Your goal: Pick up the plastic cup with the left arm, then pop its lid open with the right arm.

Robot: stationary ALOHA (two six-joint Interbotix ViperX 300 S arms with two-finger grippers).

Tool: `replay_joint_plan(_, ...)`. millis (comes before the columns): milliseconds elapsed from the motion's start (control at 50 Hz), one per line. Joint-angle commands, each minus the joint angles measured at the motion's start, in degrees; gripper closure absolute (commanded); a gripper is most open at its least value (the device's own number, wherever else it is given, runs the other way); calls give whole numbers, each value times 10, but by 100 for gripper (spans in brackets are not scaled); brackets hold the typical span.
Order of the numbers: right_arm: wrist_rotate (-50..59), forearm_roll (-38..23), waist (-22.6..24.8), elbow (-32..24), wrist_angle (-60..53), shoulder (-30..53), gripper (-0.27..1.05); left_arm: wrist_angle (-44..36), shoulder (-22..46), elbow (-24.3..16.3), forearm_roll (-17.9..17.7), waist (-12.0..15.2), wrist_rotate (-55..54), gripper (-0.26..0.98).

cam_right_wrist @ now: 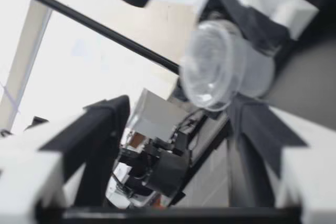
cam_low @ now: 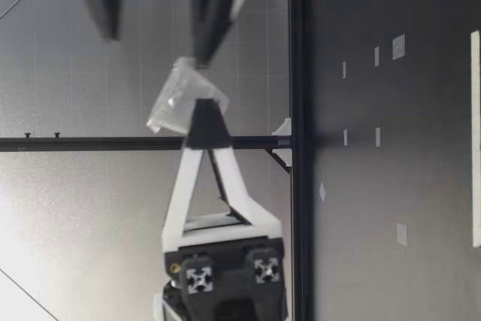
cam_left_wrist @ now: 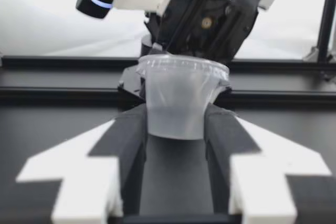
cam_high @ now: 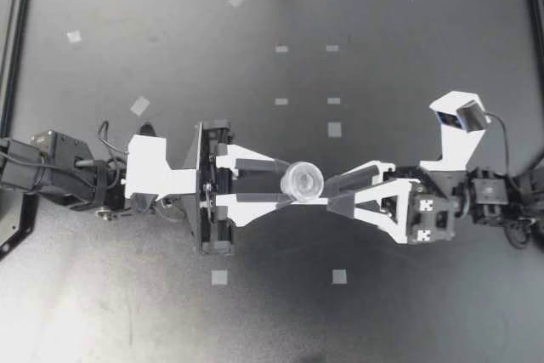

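Cup [cam_high: 303,181] of clear plastic hung above the table [cam_high: 382,312], clamped in my left gripper [cam_high: 287,182]; my right gripper [cam_high: 330,195], spread wide with one finger against the rim, could, I judged, have knocked it loose.

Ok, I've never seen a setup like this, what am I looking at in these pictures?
These are two robot arms at a dark table, each ending in a two-fingered gripper. One picture looks straight down, one looks across at table height, and two come from cameras on the wrists. The left gripper is shut on a small clear plastic cup, held above the table. The right gripper is open beside it. Small squares of pale tape lie on the surface.
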Motion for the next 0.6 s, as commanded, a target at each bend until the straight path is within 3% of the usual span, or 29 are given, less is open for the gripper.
replay_joint_plan(0,-11,-9,-4,-4,-6,-29,6,-1,-6,-8,2,0,-2,56)
replay_joint_plan(260,-18,-14,-4,-8,-2,-35,6,-1,-3,-7,2,-4,-11,56)
replay_joint_plan(580,-83,-21,-21,9,49,-112,6,-1,6,-9,1,-7,-14,56)
